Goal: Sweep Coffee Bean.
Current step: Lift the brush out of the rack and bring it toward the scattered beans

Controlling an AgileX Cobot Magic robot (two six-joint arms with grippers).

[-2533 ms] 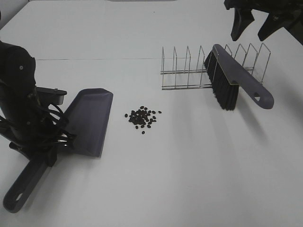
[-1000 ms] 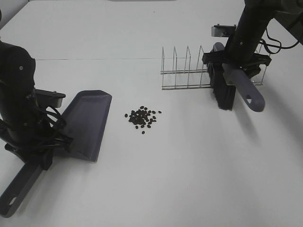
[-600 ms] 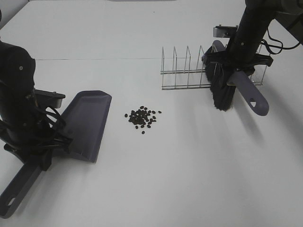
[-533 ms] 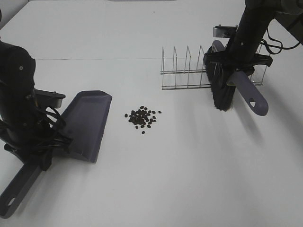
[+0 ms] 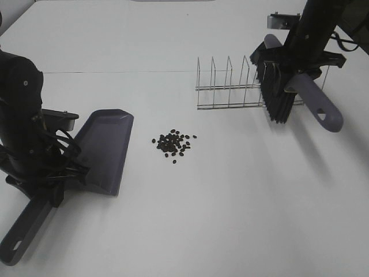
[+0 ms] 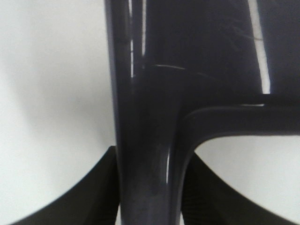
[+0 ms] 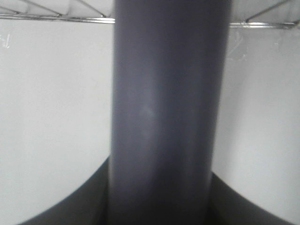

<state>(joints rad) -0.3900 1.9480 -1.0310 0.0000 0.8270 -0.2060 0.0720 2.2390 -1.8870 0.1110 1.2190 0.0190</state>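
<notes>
A small heap of dark coffee beans [image 5: 173, 144] lies on the white table near the middle. To its left rests the grey-purple dustpan [image 5: 106, 149], open edge facing the beans. My left gripper [image 5: 55, 183] is shut on the dustpan's handle [image 6: 147, 154], which fills the left wrist view. At the back right, my right gripper [image 5: 298, 70] is shut on the handle [image 7: 166, 117] of the brush [image 5: 278, 92]. The brush hangs lifted beside the wire rack [image 5: 230, 86], bristles pointing down.
The wire rack stands at the back right, just left of and behind the lifted brush. A thin seam runs across the table behind the dustpan. Bare white table stretches between the beans and the brush.
My right gripper came down onto the brush at the rack, shut on its handle and lifted it up and to the right. The dustpan shifted slightly in my left gripper.
</notes>
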